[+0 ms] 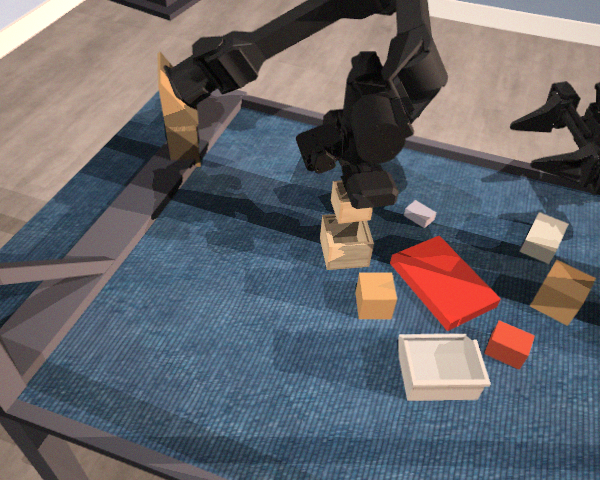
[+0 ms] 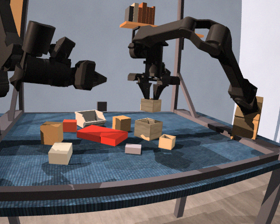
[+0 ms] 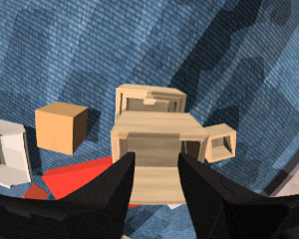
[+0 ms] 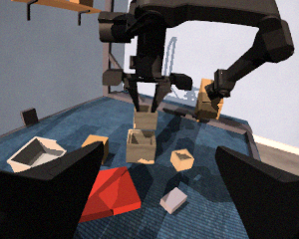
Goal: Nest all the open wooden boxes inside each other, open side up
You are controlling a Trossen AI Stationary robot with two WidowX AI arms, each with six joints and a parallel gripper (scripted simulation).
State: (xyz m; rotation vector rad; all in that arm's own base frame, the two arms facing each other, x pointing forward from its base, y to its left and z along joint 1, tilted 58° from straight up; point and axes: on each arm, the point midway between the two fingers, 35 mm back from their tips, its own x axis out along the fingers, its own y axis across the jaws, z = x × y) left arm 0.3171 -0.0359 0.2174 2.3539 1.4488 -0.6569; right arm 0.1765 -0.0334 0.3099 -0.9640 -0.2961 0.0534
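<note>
Left fingers brace the held box from inside; I'd square it above the big box first. Right fingers wide.

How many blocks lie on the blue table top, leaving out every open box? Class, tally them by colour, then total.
Red: 2 (flat slab, small block)
Orange-brown: 2 (one near the white tray, one near the cream block)
Cream: 1
Pale lilac: 1
Total: 6

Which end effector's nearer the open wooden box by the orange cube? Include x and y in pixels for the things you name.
Left: the left end effector [image 1: 348, 193] [image 2: 152, 98] [image 3: 156, 158] [image 4: 145, 115] is above that box [image 1: 348, 256] [image 2: 146, 130] [image 3: 149, 89] [image 4: 141, 154], the right end effector [image 1: 521, 144] [image 2: 106, 79] [image 4: 161, 149] off beyond the red slab [image 1: 445, 286] [image 2: 92, 132] [image 3: 80, 176] [image 4: 115, 191].
</note>
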